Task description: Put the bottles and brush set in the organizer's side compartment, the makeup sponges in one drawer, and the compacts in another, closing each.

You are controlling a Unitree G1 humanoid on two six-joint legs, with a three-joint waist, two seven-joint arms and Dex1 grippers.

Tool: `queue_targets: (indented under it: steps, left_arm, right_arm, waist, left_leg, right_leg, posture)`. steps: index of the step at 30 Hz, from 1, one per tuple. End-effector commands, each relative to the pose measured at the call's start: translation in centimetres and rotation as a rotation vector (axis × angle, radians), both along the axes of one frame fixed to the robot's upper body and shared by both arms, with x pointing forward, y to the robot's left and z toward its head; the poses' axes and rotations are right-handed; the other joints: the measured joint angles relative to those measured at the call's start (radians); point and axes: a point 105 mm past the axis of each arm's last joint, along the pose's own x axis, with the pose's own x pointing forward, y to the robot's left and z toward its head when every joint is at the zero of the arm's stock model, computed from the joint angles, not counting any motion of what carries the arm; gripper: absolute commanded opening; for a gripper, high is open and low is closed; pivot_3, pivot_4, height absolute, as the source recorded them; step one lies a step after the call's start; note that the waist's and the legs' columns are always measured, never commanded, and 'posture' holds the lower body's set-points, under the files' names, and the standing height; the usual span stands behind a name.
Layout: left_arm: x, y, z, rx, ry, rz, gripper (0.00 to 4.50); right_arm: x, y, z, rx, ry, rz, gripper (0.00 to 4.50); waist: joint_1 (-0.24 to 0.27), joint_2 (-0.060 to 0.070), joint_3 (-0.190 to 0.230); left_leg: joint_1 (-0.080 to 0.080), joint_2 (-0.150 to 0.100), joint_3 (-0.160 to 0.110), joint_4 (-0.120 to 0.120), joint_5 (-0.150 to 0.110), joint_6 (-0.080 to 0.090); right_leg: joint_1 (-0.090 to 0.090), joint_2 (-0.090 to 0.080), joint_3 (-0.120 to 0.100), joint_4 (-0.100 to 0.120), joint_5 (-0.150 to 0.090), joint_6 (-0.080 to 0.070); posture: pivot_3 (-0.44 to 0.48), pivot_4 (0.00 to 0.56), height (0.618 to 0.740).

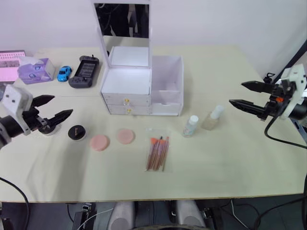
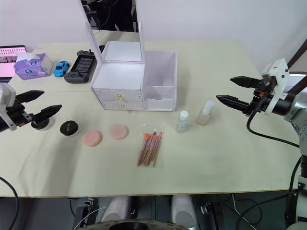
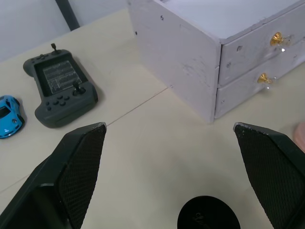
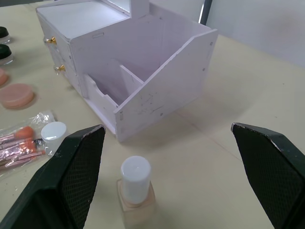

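on the cream table the white organizer stood with both gold-knobbed drawers shut and its side compartment holding nothing. just before it stood the round bottle and the beige bottle, with the brush set lying flat nearby. two pink makeup sponges lay beside one black compact; the other compact sat under the left gripper. both it and the right gripper hovered spread wide, gripping nothing.

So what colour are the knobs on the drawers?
Gold, on both drawer knobs; the left wrist view shows them best.
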Motion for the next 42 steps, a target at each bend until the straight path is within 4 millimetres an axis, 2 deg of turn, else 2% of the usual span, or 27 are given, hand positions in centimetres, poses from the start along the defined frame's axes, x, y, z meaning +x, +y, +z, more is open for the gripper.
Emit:
queue_targets:
  steps: [1, 13, 20, 25, 28, 30, 34, 36, 40, 42]
  left_arm:
    - [-0.1, 0.2, 1.7, 0.037, -0.062, -0.011, 4.5]
    - [0.5, 0.2, 2.3, 0.029, -0.073, -0.001, 4.5]
    - [0.7, 0.4, 2.8, 0.032, -0.082, 0.002, 4.5]
    - [1.6, -0.8, 4.2, 0.017, -0.117, -0.036, 4.5]
    - [2.3, -3.7, 5.6, 0.012, -0.125, -0.169, 4.5]
    - [2.7, -5.0, 5.8, 0.038, -0.125, -0.221, 4.5]
    - [3.8, -13.1, 7.3, -0.002, -0.142, -0.498, 4.5]
    - [3.8, -15.2, 7.8, -0.035, -0.147, -0.574, 4.5]
    - [4.2, -19.3, 6.6, -0.005, -0.101, -0.733, 4.5]
    - [3.7, -21.8, 6.6, -0.026, -0.067, -0.849, 4.5]
  right_arm:
    - [-0.2, 0.1, 1.8, -0.01, -0.067, 0.001, 4.48]
    - [-0.7, -0.8, 1.4, -0.008, -0.067, -0.013, 4.48]
    - [-0.9, -0.7, 1.4, -0.008, -0.074, -0.012, 4.48]
    - [-1.4, -0.8, 1.9, -0.015, -0.082, -0.013, 4.48]
    - [-2.2, -0.7, 2.0, -0.03, -0.078, -0.017, 4.48]
    - [-2.5, -0.5, 1.8, -0.047, -0.075, -0.024, 4.48]
    - [-4.7, -0.2, 1.5, -0.056, -0.048, -0.048, 4.48]
    - [-5.6, 0.0, 1.4, -0.063, -0.041, -0.059, 4.48]
    - [-7.7, -0.2, 0.3, -0.078, -0.009, -0.123, 4.48]
    - [-9.1, -0.2, -0.3, -0.083, 0.006, -0.164, 4.48]
  waist:
    - [0.001, 0.0, 0.0]
    - [0.002, 0.0, 0.0]
    - [0.002, 0.0, 0.0]
    - [0.004, 0.0, 0.0]
    - [0.011, 0.0, 0.0]
    - [0.012, 0.0, 0.0]
    - [0.033, 0.0, 0.0]
    - [0.033, 0.0, 0.0]
    - [0.023, -0.001, 0.0]
    - [0.025, -0.001, 0.0]
  left_leg:
    - [0.0, 0.0, 0.0, 0.0, 0.0, 0.0]
    - [0.0, 0.0, 0.0, 0.0, 0.0, 0.0]
    - [0.0, 0.0, 0.0, 0.0, 0.0, 0.0]
    - [0.0, 0.0, 0.0, 0.0, 0.0, 0.0]
    - [-0.001, 0.0, 0.0, 0.0, 0.0, 0.0]
    - [-0.001, 0.0, 0.0, 0.0, 0.0, 0.0]
    - [-0.001, 0.0, 0.0, 0.001, 0.0, 0.0]
    - [-0.002, -0.001, -0.001, 0.002, 0.001, -0.002]
    - [-0.002, -0.001, 0.0, 0.002, 0.001, -0.002]
    - [-0.001, -0.001, 0.0, 0.002, 0.001, -0.002]
  right_leg:
    - [0.0, 0.0, 0.0, 0.0, 0.0, 0.0]
    - [0.0, 0.0, 0.0, 0.0, 0.001, 0.002]
    - [0.0, 0.0, 0.0, 0.0, 0.001, 0.002]
    - [0.0, 0.0, 0.0, 0.0, 0.001, 0.003]
    - [0.0, 0.0, 0.0, 0.0, 0.001, 0.003]
    - [0.0, 0.0, 0.0, 0.0, 0.001, 0.003]
    - [0.001, 0.001, 0.0, 0.0, 0.002, 0.003]
    - [0.002, 0.001, 0.0, 0.0, 0.003, 0.005]
    - [0.002, 0.001, 0.001, -0.001, 0.003, 0.006]
    - [0.002, 0.001, 0.002, -0.001, 0.003, 0.006]
  posture:
    - [0.0, 0.15, 0.74]
    - [0.0, 0.15, 0.74]
    - [0.0, 0.15, 0.74]
    - [0.0, 0.15, 0.74]
    - [0.0, 0.15, 0.74]
    - [0.0, 0.15, 0.74]
    - [0.0, 0.15, 0.74]
    - [0.0, 0.15, 0.74]
    - [0.0, 0.15, 0.74]
    - [0.0, 0.15, 0.74]
